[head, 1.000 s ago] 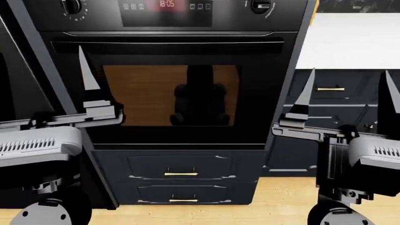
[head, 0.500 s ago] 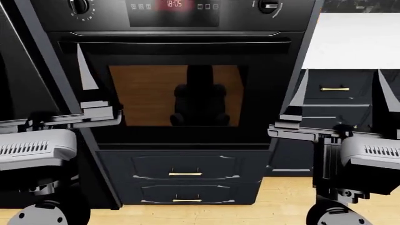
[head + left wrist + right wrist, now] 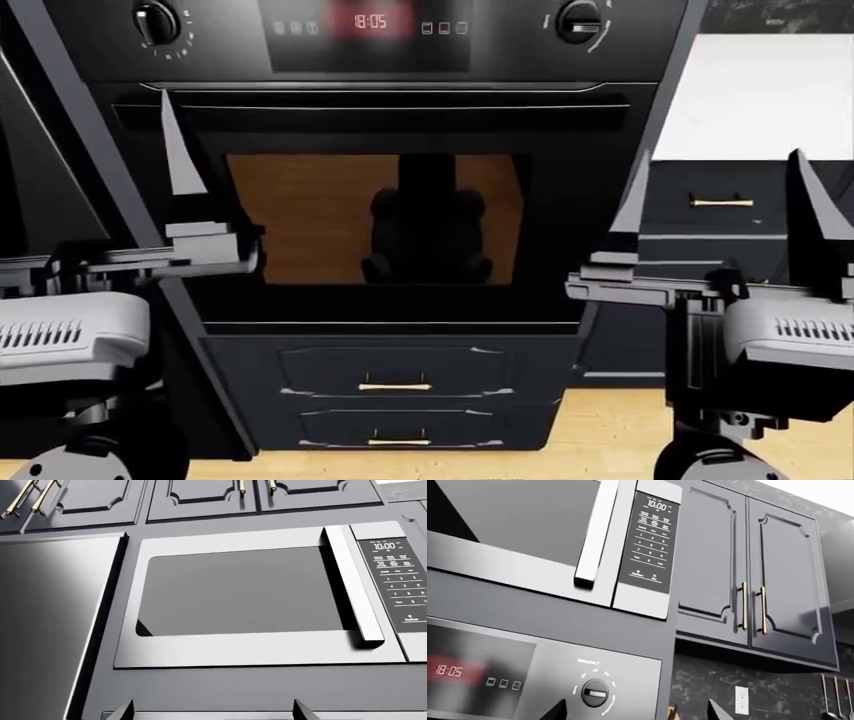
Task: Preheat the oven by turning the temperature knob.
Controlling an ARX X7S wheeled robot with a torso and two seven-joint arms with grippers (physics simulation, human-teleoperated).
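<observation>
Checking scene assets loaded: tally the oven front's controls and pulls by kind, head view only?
Round black oven knobs: 2 (left, right)
Red-lit digital clock display: 1
Brass drawer handles below the oven: 2 (upper, lower)
Total: 5

grey ribbed arm housings, black brackets, tapered dark-and-grey blade fingers on left gripper (image 3: 80,170) and right gripper (image 3: 721,205)

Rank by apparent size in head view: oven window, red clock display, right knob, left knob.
1. oven window
2. red clock display
3. right knob and left knob: look alike, not ranked.
</observation>
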